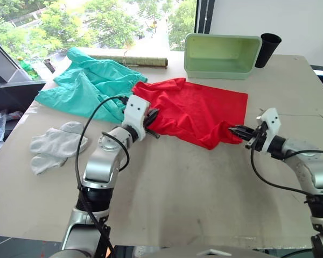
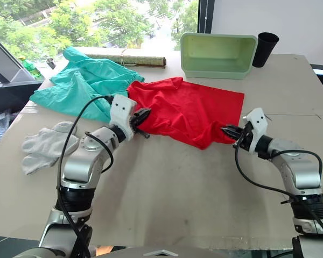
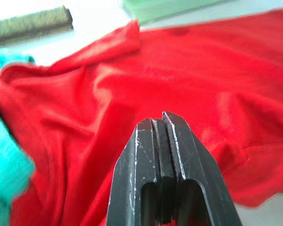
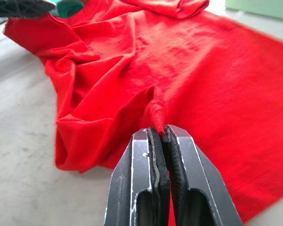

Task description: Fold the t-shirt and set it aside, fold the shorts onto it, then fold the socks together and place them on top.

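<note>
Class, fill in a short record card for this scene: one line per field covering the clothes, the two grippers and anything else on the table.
t-shirt: red, spread rumpled at mid-table, not yet folded
left gripper: jaws shut, at the shirt's left edge
right gripper: jaws shut on a pinch of the shirt's near-right edge
shorts: teal, crumpled left of the shirt, touching it
socks: light grey, lying together near the table's left edge
tub: pale green, behind the shirt
cup: black, right of the tub
roll: behind the shorts
</note>
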`<state>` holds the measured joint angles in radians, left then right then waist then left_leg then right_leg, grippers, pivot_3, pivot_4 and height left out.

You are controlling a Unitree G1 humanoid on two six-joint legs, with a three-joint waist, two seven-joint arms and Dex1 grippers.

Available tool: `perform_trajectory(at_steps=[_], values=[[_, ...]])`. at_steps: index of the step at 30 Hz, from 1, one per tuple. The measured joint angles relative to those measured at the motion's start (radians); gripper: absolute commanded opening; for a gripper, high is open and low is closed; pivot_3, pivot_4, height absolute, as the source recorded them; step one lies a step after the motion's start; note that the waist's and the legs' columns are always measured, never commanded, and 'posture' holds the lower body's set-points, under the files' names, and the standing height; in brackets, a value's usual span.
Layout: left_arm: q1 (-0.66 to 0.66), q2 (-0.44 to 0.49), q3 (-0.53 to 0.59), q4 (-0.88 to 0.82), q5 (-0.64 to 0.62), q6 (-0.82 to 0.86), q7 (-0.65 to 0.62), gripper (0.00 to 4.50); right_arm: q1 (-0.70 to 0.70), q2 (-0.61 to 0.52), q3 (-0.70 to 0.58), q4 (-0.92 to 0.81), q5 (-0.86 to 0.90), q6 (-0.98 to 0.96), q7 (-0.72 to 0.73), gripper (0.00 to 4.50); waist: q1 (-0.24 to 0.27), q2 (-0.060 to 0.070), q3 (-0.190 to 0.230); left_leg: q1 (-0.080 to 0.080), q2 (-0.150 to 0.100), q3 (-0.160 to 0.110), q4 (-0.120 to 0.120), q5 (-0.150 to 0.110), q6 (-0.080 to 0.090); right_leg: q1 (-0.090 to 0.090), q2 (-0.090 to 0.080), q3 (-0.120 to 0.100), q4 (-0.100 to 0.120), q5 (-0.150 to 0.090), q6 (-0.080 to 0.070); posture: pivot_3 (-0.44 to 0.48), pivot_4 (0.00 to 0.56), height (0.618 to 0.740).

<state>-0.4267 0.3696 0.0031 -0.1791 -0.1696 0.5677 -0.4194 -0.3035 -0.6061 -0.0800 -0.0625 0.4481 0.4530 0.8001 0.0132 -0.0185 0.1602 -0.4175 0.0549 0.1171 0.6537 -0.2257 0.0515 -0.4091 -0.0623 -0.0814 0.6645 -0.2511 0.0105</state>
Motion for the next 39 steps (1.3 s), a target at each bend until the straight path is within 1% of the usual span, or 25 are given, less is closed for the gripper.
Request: perform_trajectory(at_steps=[3,4,6,7,9,12,13,15,16,17,18,21,23,26,29,31,32,35,36,37,38,39], values=[[-0.045,-0.001,0.022,0.027,-0.032,-0.013,-0.030,0.00,-0.046,-0.022,-0.018,0.034,-0.003,-0.015,0.012,0.08,0.000,0.000,0.000,0.000,0.000,0.000,0.000,0.000,0.000,0.000,0.000,0.000,0.000,0.000,0.000,0.000,0.150,0.740],[-0.089,0.000,0.031,0.071,-0.053,-0.020,-0.058,0.00,-0.083,-0.037,-0.013,0.080,-0.017,-0.047,0.029,0.08,0.000,0.000,0.001,0.000,0.000,0.000,0.001,0.000,0.000,0.000,0.000,0.000,0.001,0.000,0.000,0.000,0.150,0.740],[-0.275,0.019,0.055,0.207,-0.090,-0.056,-0.118,0.00,-0.241,-0.095,-0.014,0.229,-0.086,-0.162,0.056,0.08,0.001,0.000,0.011,-0.003,-0.001,0.000,0.006,0.001,0.000,-0.003,0.002,-0.003,0.003,0.003,0.003,0.000,0.150,0.740],[-0.330,0.022,0.068,0.237,-0.096,-0.073,-0.130,0.00,-0.288,-0.113,-0.016,0.264,-0.107,-0.204,0.059,0.08,0.000,0.000,0.011,-0.004,0.000,0.000,0.006,0.001,0.000,-0.003,0.002,-0.003,0.002,0.003,0.003,0.000,0.150,0.740],[-0.510,0.036,0.095,0.391,-0.109,-0.142,-0.161,0.00,-0.446,-0.148,-0.014,0.416,-0.176,-0.346,0.069,0.08,-0.002,-0.001,0.013,-0.005,0.000,0.001,0.008,0.001,0.000,-0.004,0.003,-0.003,0.002,0.004,0.005,0.000,0.150,0.740],[-0.811,0.059,0.126,0.678,-0.109,-0.291,-0.202,0.00,-0.690,-0.180,0.003,0.658,-0.278,-0.561,0.068,0.08,-0.005,-0.001,0.013,-0.012,0.001,0.001,0.011,0.001,0.001,-0.008,0.004,-0.003,0.000,0.004,0.005,0.000,0.150,0.740],[-0.858,0.063,0.132,0.724,-0.108,-0.310,-0.206,0.00,-0.726,-0.183,0.006,0.694,-0.294,-0.588,0.066,0.08,-0.005,-0.001,0.014,-0.012,0.001,0.001,0.011,0.001,0.001,-0.008,0.004,-0.003,0.000,0.004,0.005,0.000,0.150,0.740],[-1.109,0.094,0.166,0.987,-0.106,-0.449,-0.237,0.00,-0.917,-0.193,0.036,0.897,-0.378,-0.759,0.035,0.08,-0.009,-0.002,0.018,-0.020,0.000,0.005,0.008,0.000,0.001,-0.018,0.003,-0.001,-0.001,0.004,0.005,0.000,0.150,0.740],[-1.198,0.105,0.185,1.063,-0.107,-0.498,-0.246,0.00,-0.986,-0.196,0.041,0.960,-0.408,-0.820,0.009,0.08,-0.010,-0.002,0.018,-0.021,-0.001,0.007,0.007,0.000,0.001,-0.022,0.000,-0.001,-0.001,0.004,0.006,0.000,0.150,0.740],[-1.251,0.113,0.195,1.110,-0.108,-0.526,-0.252,0.00,-1.033,-0.197,0.045,1.001,-0.427,-0.857,-0.011,0.08,-0.011,-0.002,0.018,-0.021,-0.002,0.009,0.006,0.000,0.001,-0.023,0.000,-0.001,-0.002,0.004,0.006,0.000,0.150,0.740],[-1.336,0.126,0.212,1.182,-0.110,-0.569,-0.261,0.00,-1.109,-0.205,0.047,1.065,-0.457,-0.915,-0.048,0.08,-0.013,-0.002,0.019,-0.023,-0.003,0.013,0.001,0.000,0.001,-0.026,-0.002,-0.001,-0.003,0.004,0.007,0.000,0.150,0.740],[-1.475,0.163,0.249,1.295,-0.111,-0.650,-0.297,0.00,-1.260,-0.231,0.046,1.166,-0.507,-1.030,-0.131,0.08,-0.018,-0.001,0.019,-0.024,-0.007,0.016,-0.005,0.000,0.001,-0.030,-0.005,-0.002,-0.003,0.002,0.009,0.000,0.150,0.740],[-1.497,0.181,0.265,1.336,-0.110,-0.681,-0.321,0.00,-1.301,-0.242,0.043,1.202,-0.520,-1.075,-0.158,0.08,-0.020,-0.001,0.019,-0.024,-0.008,0.016,-0.006,0.000,0.001,-0.030,-0.005,-0.004,-0.002,0.002,0.010,0.000,0.150,0.740],[-1.492,0.191,0.268,1.386,-0.107,-0.690,-0.359,0.00,-1.298,-0.248,0.043,1.253,-0.528,-1.104,-0.155,0.08,-0.024,0.001,0.022,-0.030,-0.008,0.016,0.000,0.000,0.001,-0.031,-0.005,-0.005,-0.001,0.002,0.010,0.000,0.150,0.740],[-1.481,0.196,0.267,1.385,-0.108,-0.684,-0.414,0.00,-1.273,-0.254,0.037,1.268,-0.519,-1.112,-0.111,0.08,-0.028,0.002,0.024,-0.032,-0.008,0.017,0.008,-0.001,0.003,-0.032,-0.005,-0.003,0.003,0.004,0.012,0.000,0.150,0.740],[-1.450,0.200,0.263,1.342,-0.110,-0.658,-0.465,0.00,-1.243,-0.257,0.005,1.256,-0.473,-1.105,-0.040,0.08,-0.028,0.002,0.024,-0.031,-0.007,0.016,0.013,-0.002,0.005,-0.030,-0.005,-0.003,0.007,0.003,0.012,0.000,0.150,0.740],[-1.422,0.205,0.261,1.306,-0.115,-0.627,-0.495,0.00,-1.219,-0.257,-0.016,1.243,-0.440,-1.090,0.008,0.08,-0.028,0.002,0.024,-0.031,-0.007,0.016,0.014,-0.002,0.005,-0.030,-0.005,-0.003,0.009,0.003,0.012,0.000,0.150,0.740],[-1.248,0.234,0.252,1.080,-0.183,-0.440,-0.604,0.00,-1.076,-0.256,-0.066,1.118,-0.317,-0.982,0.174,0.08,-0.029,0.003,0.024,-0.027,-0.002,0.013,0.019,-0.002,0.005,-0.028,-0.005,-0.001,0.016,0.004,0.012,0.000,0.150,0.740],[-1.174,0.249,0.249,0.987,-0.217,-0.345,-0.633,0.00,-1.008,-0.254,-0.079,1.055,-0.275,-0.918,0.223,0.08,-0.030,0.003,0.024,-0.028,-0.001,0.012,0.019,-0.001,0.005,-0.028,-0.003,0.000,0.016,0.004,0.011,0.000,0.150,0.740],[-1.084,0.269,0.242,0.856,-0.267,-0.223,-0.656,0.00,-0.917,-0.252,-0.093,0.951,-0.220,-0.832,0.265,0.08,-0.030,0.003,0.024,-0.028,0.000,0.010,0.021,-0.001,0.005,-0.028,-0.003,0.000,0.017,0.004,0.011,0.000,0.150,0.740],[-1.049,0.278,0.242,0.812,-0.286,-0.174,-0.668,0.00,-0.878,-0.252,-0.096,0.913,-0.197,-0.796,0.282,0.08,-0.030,0.003,0.024,-0.029,0.001,0.010,0.023,-0.001,0.005,-0.029,-0.002,0.000,0.018,0.004,0.011,0.000,0.150,0.740],[-0.989,0.299,0.234,0.713,-0.326,-0.082,-0.675,0.00,-0.804,-0.251,-0.103,0.818,-0.153,-0.716,0.299,0.08,-0.030,0.004,0.025,-0.030,0.001,0.009,0.024,-0.001,0.005,-0.029,-0.002,0.001,0.020,0.004,0.011,0.000,0.150,0.740]])
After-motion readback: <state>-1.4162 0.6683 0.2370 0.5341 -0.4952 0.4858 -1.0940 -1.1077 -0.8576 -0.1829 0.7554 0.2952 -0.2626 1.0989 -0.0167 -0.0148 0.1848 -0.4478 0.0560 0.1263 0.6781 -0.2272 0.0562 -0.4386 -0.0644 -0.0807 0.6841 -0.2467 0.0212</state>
